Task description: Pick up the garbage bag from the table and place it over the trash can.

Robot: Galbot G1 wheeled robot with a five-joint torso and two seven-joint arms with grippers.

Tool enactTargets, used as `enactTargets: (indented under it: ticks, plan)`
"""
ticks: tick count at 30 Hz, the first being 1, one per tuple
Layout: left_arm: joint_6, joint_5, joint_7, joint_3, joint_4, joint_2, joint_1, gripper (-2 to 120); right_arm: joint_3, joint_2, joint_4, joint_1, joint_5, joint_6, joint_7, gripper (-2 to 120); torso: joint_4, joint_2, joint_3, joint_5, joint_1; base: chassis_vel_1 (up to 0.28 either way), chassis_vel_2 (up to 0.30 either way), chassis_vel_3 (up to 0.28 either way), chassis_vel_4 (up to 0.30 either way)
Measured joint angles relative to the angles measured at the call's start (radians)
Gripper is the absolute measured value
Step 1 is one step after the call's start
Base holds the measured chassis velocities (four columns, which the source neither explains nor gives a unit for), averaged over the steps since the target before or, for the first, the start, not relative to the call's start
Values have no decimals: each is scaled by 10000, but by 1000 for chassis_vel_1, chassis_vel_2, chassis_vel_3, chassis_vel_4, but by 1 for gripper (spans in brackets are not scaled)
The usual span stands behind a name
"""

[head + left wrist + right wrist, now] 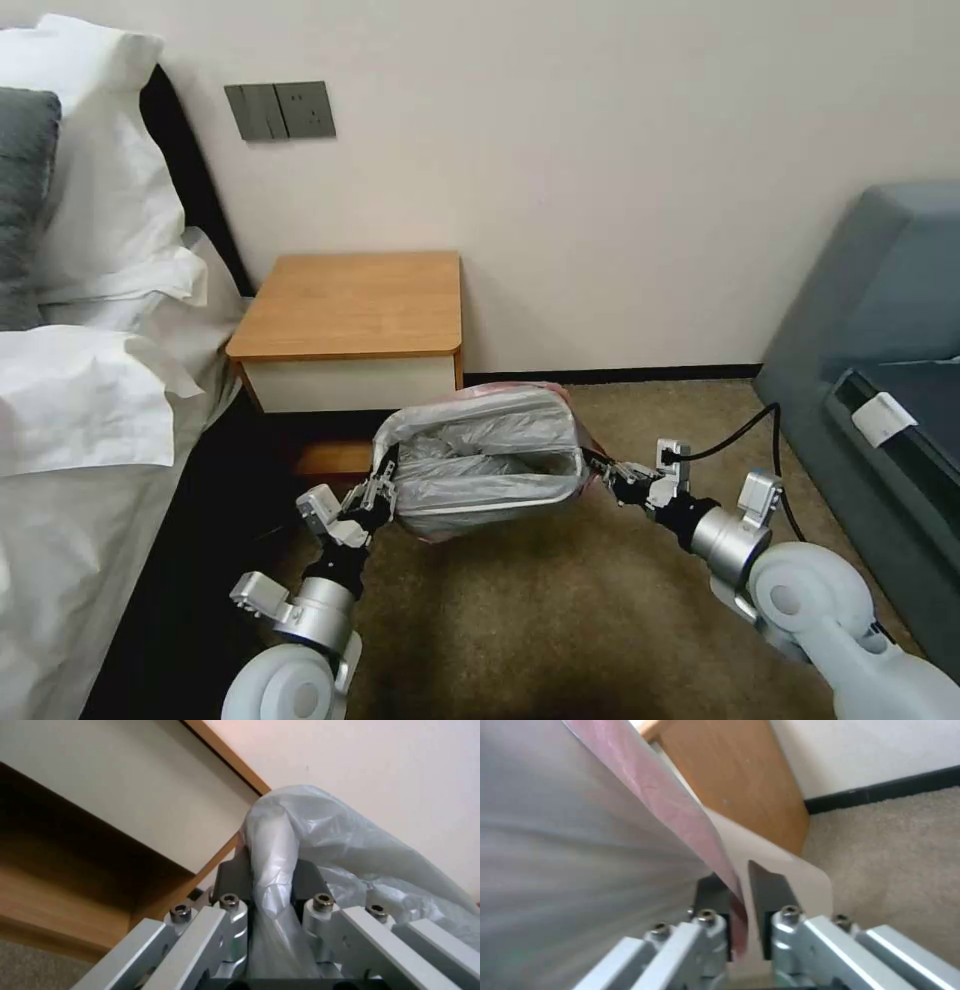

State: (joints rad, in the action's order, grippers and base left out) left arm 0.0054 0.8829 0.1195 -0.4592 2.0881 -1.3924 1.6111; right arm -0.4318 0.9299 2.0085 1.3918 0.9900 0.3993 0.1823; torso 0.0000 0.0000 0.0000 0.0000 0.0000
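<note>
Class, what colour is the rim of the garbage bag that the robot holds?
Pinkish-red, on the garbage bag; the right wrist view shows it best.

Translucent grey garbage bag [480, 455] with pinkish-red rim, orange-brown table [350, 305] top, white drawer front.

Both arms reach up from the lower frame — the left gripper [385, 487] at lower centre-left, the right gripper [603, 470] at centre-right — the left clamped on thin plastic film, the right slightly open with the film loose between its fingers, wrists angled inward.
</note>
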Motion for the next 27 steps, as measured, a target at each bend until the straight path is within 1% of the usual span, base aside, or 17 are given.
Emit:
enactTargets:
  ticks: [3,5,6,8,10,11,12,13,15,16,17,20,22,23,24,25,27]
  plan:
    - [0,42,-42,-25,0,-3,-32,9,-74,-87,-10,198,-196,-68,209,21,0,0,0,0,-1,0,0,0,0]
    - [0,89,-88,-42,-27,-3,-80,9,-191,-142,-64,386,-451,-287,689,32,0,0,0,0,0,0,0,0,0]
    - [0,89,-88,-42,-27,-3,-80,9,-191,-142,-64,386,-451,-287,689,32,0,0,0,0,0,0,0,0,0]
    - [0,118,-107,-46,-69,7,-91,9,-260,-149,-161,446,-698,-686,1098,40,0,0,0,0,0,0,0,0,0]
    - [0,125,-110,-47,-71,9,-91,9,-265,-149,-167,449,-712,-721,1128,41,0,0,0,0,0,0,0,0,0]
    - [0,212,-176,-54,-78,21,-90,9,-341,-161,-184,495,-863,-969,1409,51,1,0,0,0,0,0,0,0,0]
    - [7,271,-215,-63,-81,28,-95,9,-434,-189,-171,576,-1053,-1096,1547,55,2,0,0,0,0,0,0,0,0]
    - [7,271,-215,-63,-81,28,-95,9,-434,-189,-171,576,-1053,-1096,1547,55,2,0,0,0,0,0,0,0,0]
    - [17,322,-260,-79,-113,48,-130,9,-735,-256,3,863,-1458,-1410,1908,68,1,0,0,0,-1,0,0,0,0]
    - [17,340,-279,-88,-132,59,-141,9,-892,-279,123,1001,-1580,-1514,2058,70,-1,0,0,0,0,0,0,0,0]
    - [17,340,-279,-88,-132,59,-141,9,-892,-279,123,1001,-1580,-1514,2058,70,-1,0,0,0,0,0,0,0,0]
    - [40,370,-376,-91,-188,69,-174,9,-1422,-368,523,1546,-1989,-1780,2366,86,1,0,0,-1,0,0,0,0,0]
    - [40,367,-406,-93,-219,62,-182,9,-1625,-391,631,1749,-2147,-1835,2427,89,0,0,0,0,-1,0,0,0,0]
    - [40,312,-432,-93,-254,55,-184,9,-1934,-410,779,2065,-2281,-1912,2492,95,0,0,0,-1,0,0,0,0,0]
    - [29,204,-433,-92,-287,54,-180,9,-2155,-418,896,2258,-2331,-1971,2510,98,-2,0,-1,0,0,0,0,0,0]
    - [29,204,-433,-92,-287,54,-180,9,-2155,-418,896,2258,-2331,-1971,2510,98,-2,0,-1,0,0,0,0,0,0]
    - [-39,-159,-409,-48,-412,54,-170,9,-2670,-565,1347,2355,-2364,-2019,2471,100,-3,0,-1,1,0,0,0,0,0]
